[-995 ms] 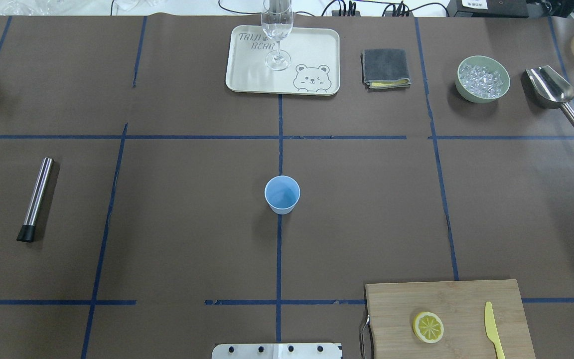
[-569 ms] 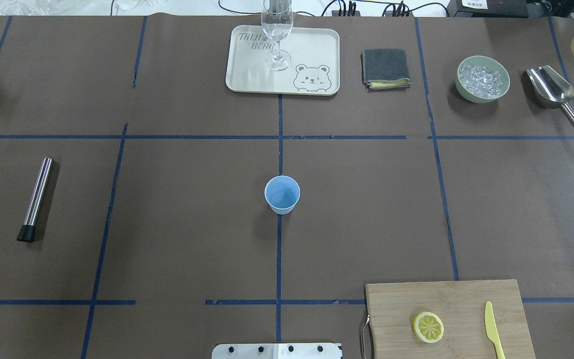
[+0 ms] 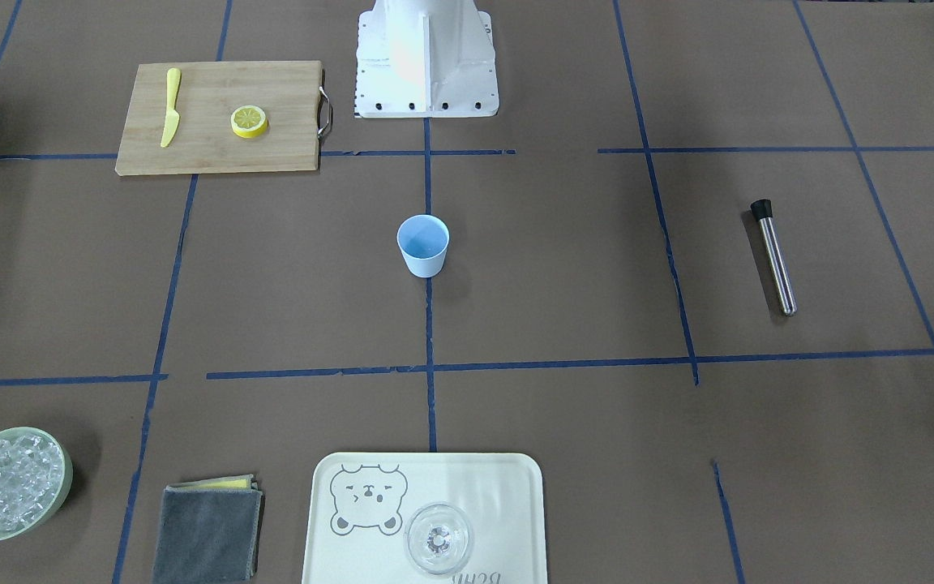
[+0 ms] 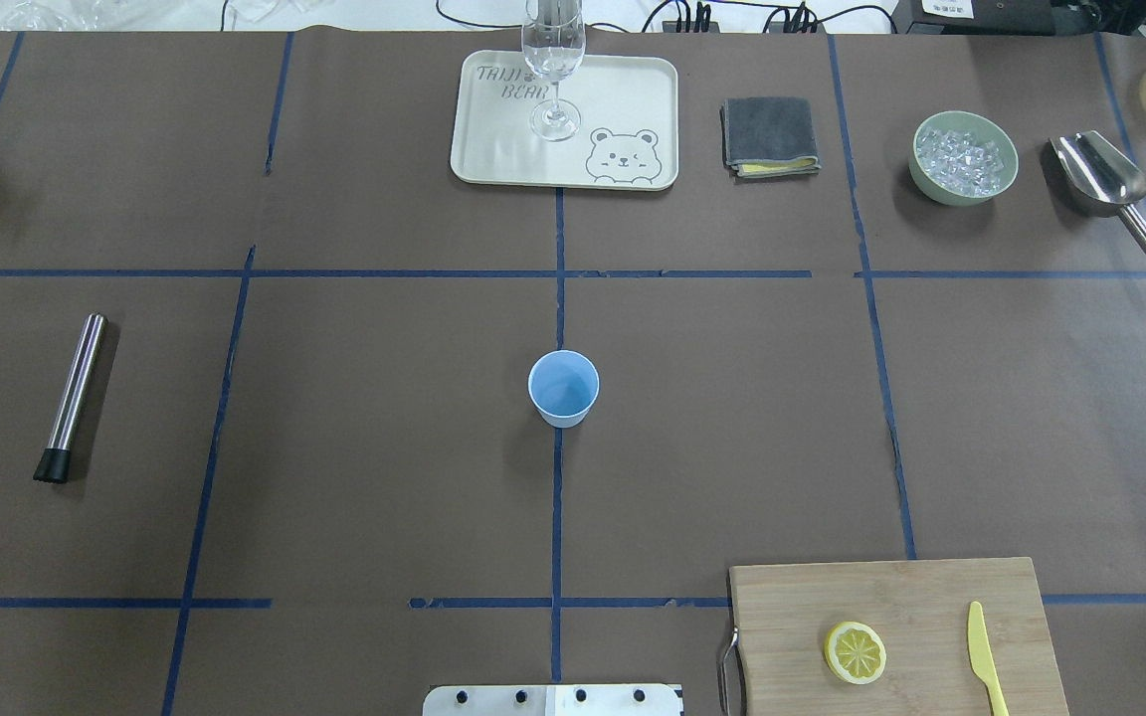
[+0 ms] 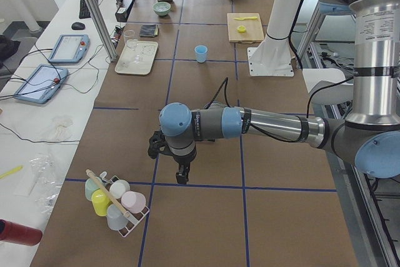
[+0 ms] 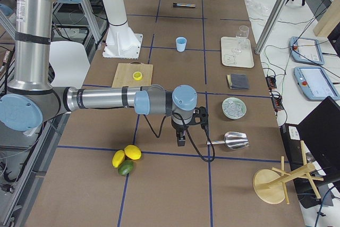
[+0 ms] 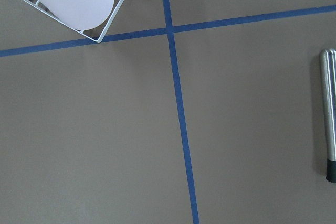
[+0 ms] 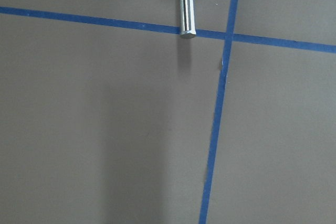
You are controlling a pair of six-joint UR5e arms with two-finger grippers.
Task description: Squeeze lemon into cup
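1. Overhead exterior matches the pictures from a second earlier. Nothing on the tabletop (image 4: 384, 477) has shifted, and no arm shows in this view.
2. The lemon (image 4: 855, 652) lies flat on the cutting board (image 4: 802, 597) at the tabletop's robot-side edge, toward the right corner. The yellow knife (image 4: 981, 651) lies near the board's right edge, apart from the lemon.
3. The cup (image 4: 563, 388) stands upright at the tabletop's centre on a blue tape line, well apart from the board. Between them lies brown paper crossed by tape.
4. The left gripper (image 5: 182, 178) hangs over the tabletop's left end, near a rack of cups (image 5: 119, 207). It shows only from the side, so I cannot tell whether its fingers are apart or together.
5. The right gripper (image 6: 181, 141) hangs over the right end, beside the metal scoop (image 6: 234, 140). Its state cannot be told either.
6. Along the far edge are a tray (image 4: 633, 99) bearing a glass (image 4: 554, 60), a folded grey cloth (image 4: 769, 134) and a green bowl (image 4: 918, 171) of ice. A steel rod (image 4: 76, 393) lies toward the left edge.
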